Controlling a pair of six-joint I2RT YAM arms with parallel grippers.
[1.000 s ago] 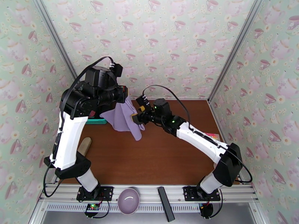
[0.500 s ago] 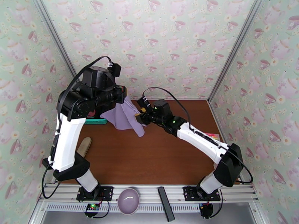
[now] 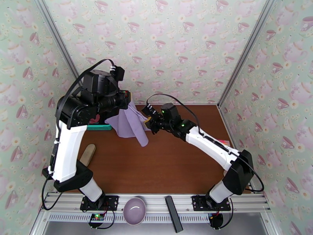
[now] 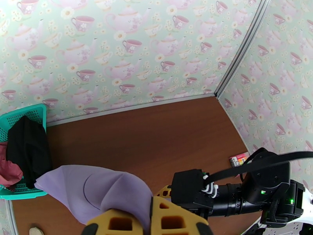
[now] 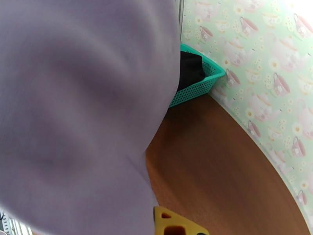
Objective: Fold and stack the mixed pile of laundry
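The left pincer (image 4: 150, 221) is squeezed tight on the lavender cloth (image 3: 129, 124), which hangs just beside the teal basket (image 4: 33, 112) (up above the brown tabletop (image 3: 168, 161)). The right pincer (image 3: 148, 123) is at the cloth's edge away from the basket, and I cannot tell if it is wide or closed. The black garment (image 4: 27, 149) and the red top (image 4: 8, 173) lie in the basket.

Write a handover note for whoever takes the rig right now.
Left gripper: shut on the lavender cloth, which hangs from it over the table.
Right gripper: at the cloth's right edge; grip unclear.
Black garment and red garment: in the teal basket, far left.
Done: nothing folded or stacked.
Left: lay out and fold the lavender cloth, fold the other two, stack.
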